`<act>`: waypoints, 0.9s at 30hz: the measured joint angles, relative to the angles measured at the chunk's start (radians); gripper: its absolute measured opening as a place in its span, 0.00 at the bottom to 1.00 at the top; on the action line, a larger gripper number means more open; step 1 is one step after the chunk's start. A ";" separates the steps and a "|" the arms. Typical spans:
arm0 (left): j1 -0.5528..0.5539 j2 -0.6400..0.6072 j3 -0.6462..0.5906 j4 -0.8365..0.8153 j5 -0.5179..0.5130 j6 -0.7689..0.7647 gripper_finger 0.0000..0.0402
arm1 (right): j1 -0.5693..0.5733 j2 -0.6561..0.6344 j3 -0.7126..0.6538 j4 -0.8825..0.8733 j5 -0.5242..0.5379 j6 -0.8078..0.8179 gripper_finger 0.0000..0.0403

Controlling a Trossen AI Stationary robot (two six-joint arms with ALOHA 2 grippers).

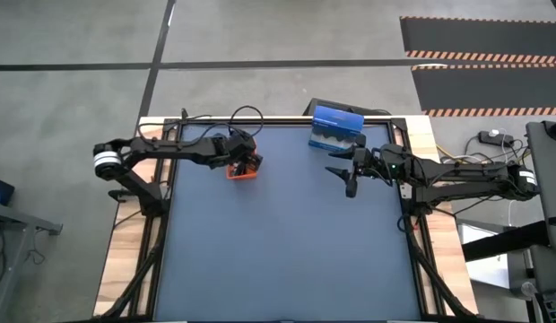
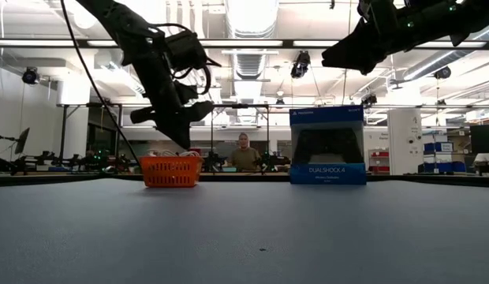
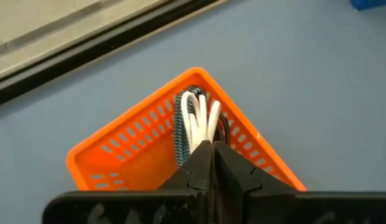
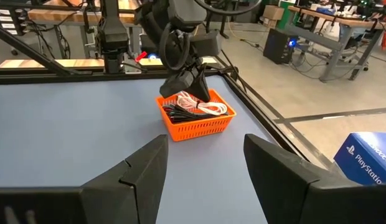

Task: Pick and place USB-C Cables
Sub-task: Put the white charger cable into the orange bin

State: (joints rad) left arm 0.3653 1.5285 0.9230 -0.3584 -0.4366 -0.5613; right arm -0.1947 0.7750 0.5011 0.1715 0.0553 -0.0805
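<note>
An orange basket [image 1: 242, 170] [image 2: 171, 171] stands on the blue mat near the table's far left. It contains folded cables: a white one [image 3: 202, 115] [image 4: 211, 107], a teal one [image 3: 179, 130], a black one [image 4: 180, 114] and a bit of red [image 4: 178, 98]. My left gripper [image 3: 210, 146] [image 4: 202, 93] hovers just above the basket's rim, shut at the white cable. My right gripper [image 1: 348, 179] [image 4: 205, 155] is open, raised above the mat in front of the blue box, touching nothing. My left gripper comes from above, slanting down into the basket. Its fingertips [image 3: 202, 152] are shut and empty above the near end of the white cable's loops [image 3: 204, 134]. The cable lies in the basket beside the teal one.
A blue DualShock box [image 1: 336, 128] [image 2: 327, 146] stands upright at the far edge, right of the basket. The table's black frame rail [image 3: 87, 50] runs close behind the basket. A person [image 2: 244, 154] sits in the room beyond. Bare mat [image 1: 287, 251] spreads toward the near edge.
</note>
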 joint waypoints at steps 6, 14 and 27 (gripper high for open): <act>-0.001 -0.021 0.000 0.007 -0.014 -0.001 0.00 | 0.000 0.000 0.000 0.000 0.000 0.000 0.50; -0.011 -0.012 -0.001 0.086 0.112 0.076 0.00 | 0.000 0.000 0.000 0.000 0.000 -0.008 0.50; -0.011 0.046 -0.030 0.095 -0.022 0.096 0.00 | 0.000 0.000 0.000 -0.004 0.000 -0.002 0.50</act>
State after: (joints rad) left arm 0.3542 1.5749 0.8928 -0.2632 -0.4590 -0.4652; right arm -0.1947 0.7748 0.5011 0.1679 0.0555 -0.0826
